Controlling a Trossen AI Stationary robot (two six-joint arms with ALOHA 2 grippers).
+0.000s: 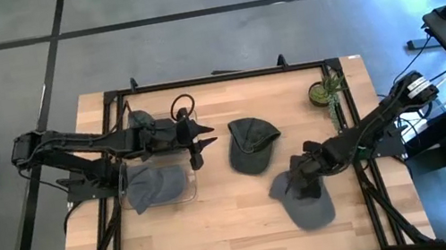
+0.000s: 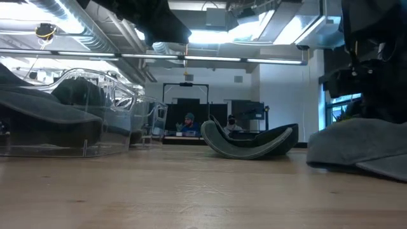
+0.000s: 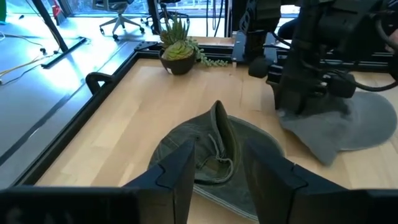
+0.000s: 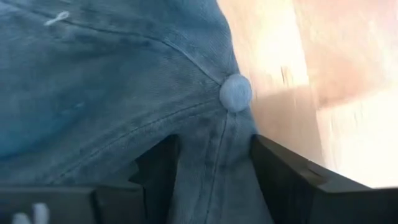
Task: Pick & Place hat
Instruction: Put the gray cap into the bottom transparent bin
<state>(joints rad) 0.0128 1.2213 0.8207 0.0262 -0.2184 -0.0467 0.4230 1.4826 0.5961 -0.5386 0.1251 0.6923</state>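
Note:
A grey cap (image 1: 307,202) lies on the table at the near right, crown up, and shows in the low view (image 2: 362,149). My right gripper (image 1: 306,176) is down on its crown and closing on it. An olive-green cap (image 1: 254,144) lies upside down at the table's middle, resting on its crown (image 2: 251,143). My left gripper (image 1: 201,142) hangs open just left of the green cap and touches nothing. The green cap (image 3: 214,155) shows beyond its fingers. My right gripper is closing on a raised ridge of the grey cap's crown cloth (image 4: 214,165) between its two fingers, just beside the top button (image 4: 235,93). The fingers come from above, slanting from the table's right. The cap rests on the table, brim down (image 2: 381,166).
A clear container (image 1: 161,188) holding another grey cap stands at the left. A further cap (image 1: 142,120) lies behind it. A small potted plant (image 1: 323,90) stands at the far right corner. A black frame (image 1: 215,78) rims the table. Bare wood lies along the near edge.

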